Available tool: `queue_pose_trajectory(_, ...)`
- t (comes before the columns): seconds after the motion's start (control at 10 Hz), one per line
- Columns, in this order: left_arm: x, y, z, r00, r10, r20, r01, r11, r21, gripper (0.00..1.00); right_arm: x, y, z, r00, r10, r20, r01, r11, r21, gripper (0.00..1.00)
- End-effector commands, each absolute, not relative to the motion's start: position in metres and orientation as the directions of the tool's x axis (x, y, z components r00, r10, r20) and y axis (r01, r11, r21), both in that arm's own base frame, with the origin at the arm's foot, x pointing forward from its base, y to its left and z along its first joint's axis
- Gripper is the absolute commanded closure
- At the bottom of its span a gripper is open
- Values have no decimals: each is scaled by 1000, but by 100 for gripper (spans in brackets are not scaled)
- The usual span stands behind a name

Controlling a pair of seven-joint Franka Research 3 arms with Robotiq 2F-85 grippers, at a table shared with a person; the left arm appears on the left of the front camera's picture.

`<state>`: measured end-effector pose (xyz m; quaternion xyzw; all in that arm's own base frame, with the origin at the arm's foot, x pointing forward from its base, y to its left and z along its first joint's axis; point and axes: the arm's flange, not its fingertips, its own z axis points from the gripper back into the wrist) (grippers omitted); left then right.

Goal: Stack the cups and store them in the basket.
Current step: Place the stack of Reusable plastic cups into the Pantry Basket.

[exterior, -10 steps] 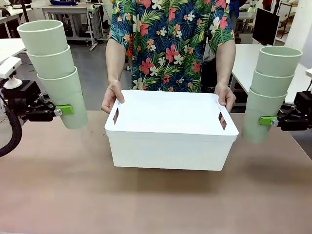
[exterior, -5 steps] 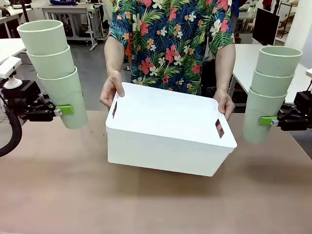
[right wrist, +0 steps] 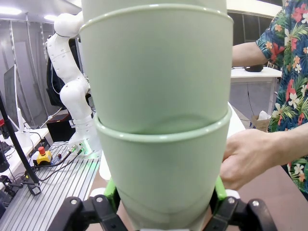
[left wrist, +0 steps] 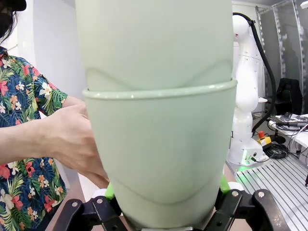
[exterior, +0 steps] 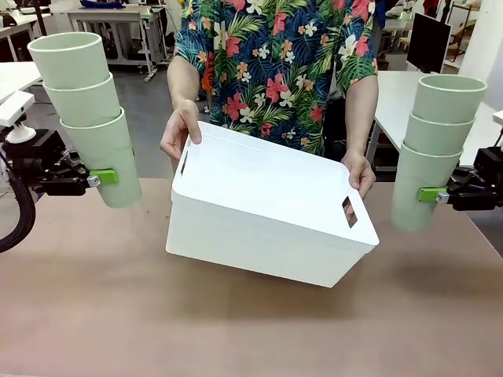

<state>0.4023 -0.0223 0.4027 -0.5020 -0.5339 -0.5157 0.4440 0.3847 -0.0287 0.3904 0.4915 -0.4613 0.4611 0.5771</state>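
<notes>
Slanting basket (exterior: 259, 236) between 2 cup stacks (exterior: 93, 118) (exterior: 436, 149)

Basket (exterior: 267, 212) sits tilted over mid tabletop (exterior: 236, 338), left end higher, with the person (exterior: 275, 63) behind it. One hand (exterior: 181, 133) on its left end, other hand (exterior: 360, 171) on its right end. Left cup stack (exterior: 86, 110) hangs left of basket, right cup stack (exterior: 436, 149) right of it, neither touching it.

Wrist views crop the left cup stack (left wrist: 159, 125) and right cup stack (right wrist: 161, 120) at top.
</notes>
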Motion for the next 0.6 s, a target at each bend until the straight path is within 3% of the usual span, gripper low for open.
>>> queue_pose_trajectory(0.0,402,-22,406,-111,85,990,993,-37,115,16,378,-23,428,147,79,986,-982,127,137,13)
queue_pose_trajectory(0.5,402,-22,406,-111,85,990,993,-37,115,16,371,52,509,170,227,959,-968,223,119,13)
